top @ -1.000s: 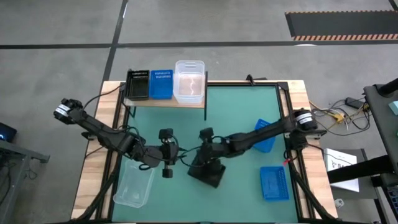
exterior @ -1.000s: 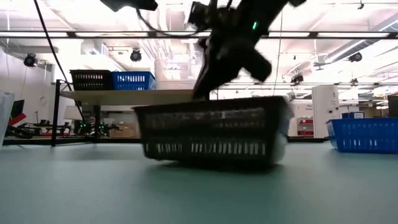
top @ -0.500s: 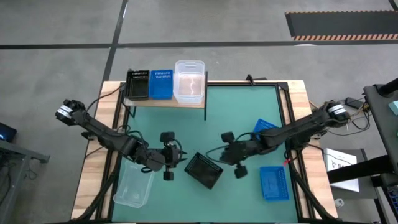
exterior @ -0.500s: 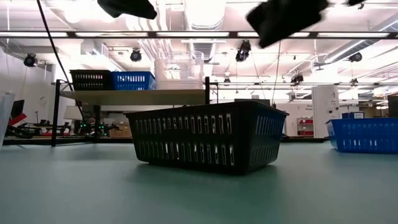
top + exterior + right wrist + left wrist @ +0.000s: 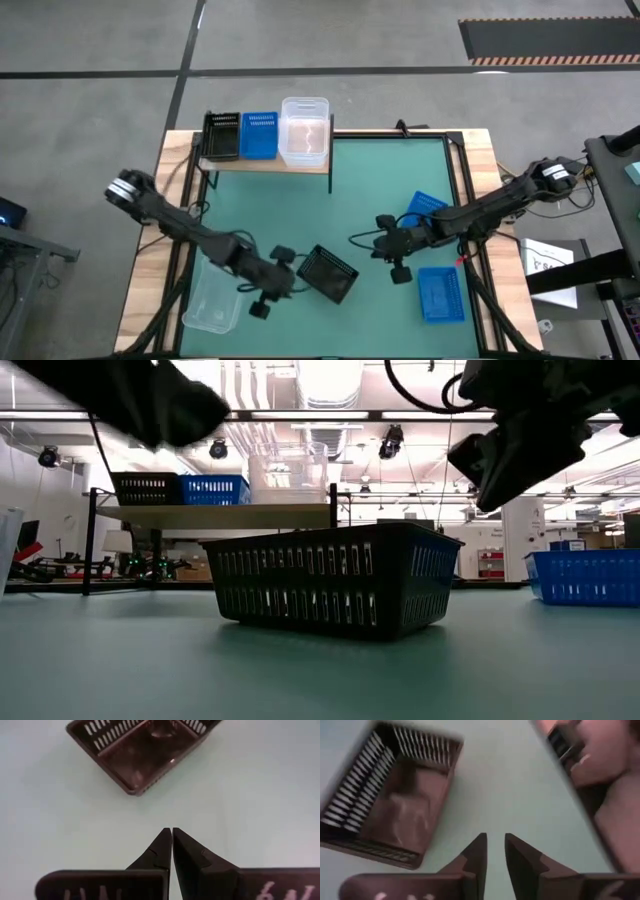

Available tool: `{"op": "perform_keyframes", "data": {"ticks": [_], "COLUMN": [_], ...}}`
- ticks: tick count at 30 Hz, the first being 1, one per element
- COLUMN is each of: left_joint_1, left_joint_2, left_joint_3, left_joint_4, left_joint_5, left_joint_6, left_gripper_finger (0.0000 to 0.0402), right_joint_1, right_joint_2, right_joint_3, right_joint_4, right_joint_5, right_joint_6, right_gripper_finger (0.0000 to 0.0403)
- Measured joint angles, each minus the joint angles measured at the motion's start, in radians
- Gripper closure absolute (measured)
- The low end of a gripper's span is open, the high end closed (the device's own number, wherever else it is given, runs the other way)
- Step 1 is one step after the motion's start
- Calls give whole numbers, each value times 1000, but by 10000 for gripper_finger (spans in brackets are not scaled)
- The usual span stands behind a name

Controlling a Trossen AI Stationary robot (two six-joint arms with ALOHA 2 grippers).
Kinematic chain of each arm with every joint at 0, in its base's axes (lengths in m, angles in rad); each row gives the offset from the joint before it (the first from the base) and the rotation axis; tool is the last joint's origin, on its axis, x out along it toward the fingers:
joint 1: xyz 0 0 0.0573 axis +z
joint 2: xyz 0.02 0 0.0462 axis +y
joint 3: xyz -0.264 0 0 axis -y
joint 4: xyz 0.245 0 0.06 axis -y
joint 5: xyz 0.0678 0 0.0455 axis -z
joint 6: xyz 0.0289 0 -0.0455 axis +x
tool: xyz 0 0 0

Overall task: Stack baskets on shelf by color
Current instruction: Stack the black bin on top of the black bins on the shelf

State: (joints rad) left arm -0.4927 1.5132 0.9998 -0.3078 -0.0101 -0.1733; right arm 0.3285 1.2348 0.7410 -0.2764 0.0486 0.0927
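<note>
Black basket point(image 5: 327, 273) alone on mat, left tool point(image 5: 290, 277) slightly apart (empty), right tool point(image 5: 377, 248) together.

A black basket point(image 5: 335, 582) sits upright on the green counter point(image 5: 150, 670) at the middle, empty as far as its slatted walls show. Behind it the shelf point(image 5: 215, 515) carries a black basket point(image 5: 146, 488), a blue basket point(image 5: 214, 489) touching it, and a clear basket point(image 5: 290, 472) at the end by the post. Another blue basket point(image 5: 585, 578) stands at the counter's right edge, and two dark arm parts point(image 5: 525, 430) hang blurred overhead.
</note>
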Motion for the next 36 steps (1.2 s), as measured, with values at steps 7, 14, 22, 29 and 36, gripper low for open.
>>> {"op": "perform_keyframes", "data": {"ticks": [7, 14, 22, 29, 36], "left_joint_1": [50, 70, 60, 51, 52], "left_joint_2": [165, 141, 10, 31, 105], "left_joint_3": [21, 43, -34, -93, -72], "left_joint_4": [29, -229, -73, 331, 485], "left_joint_5": [-23, -260, -316, -284, -282], "left_joint_6": [-45, -187, -268, -82, -82], "left_gripper_finger": [398, 396, 396, 396, 396], "right_joint_1": [1, 1, 1, 1, 1], "right_joint_2": [10, 10, 11, 11, 11], "right_joint_3": [-3, 2, -2, -7, -8], "right_joint_4": [77, 82, 82, 127, 136], "right_joint_5": [-2, -3, 4, 5, 5], "right_joint_6": [-78, -70, -58, -93, -109], "right_gripper_finger": [394, 394, 394, 394, 394]}}
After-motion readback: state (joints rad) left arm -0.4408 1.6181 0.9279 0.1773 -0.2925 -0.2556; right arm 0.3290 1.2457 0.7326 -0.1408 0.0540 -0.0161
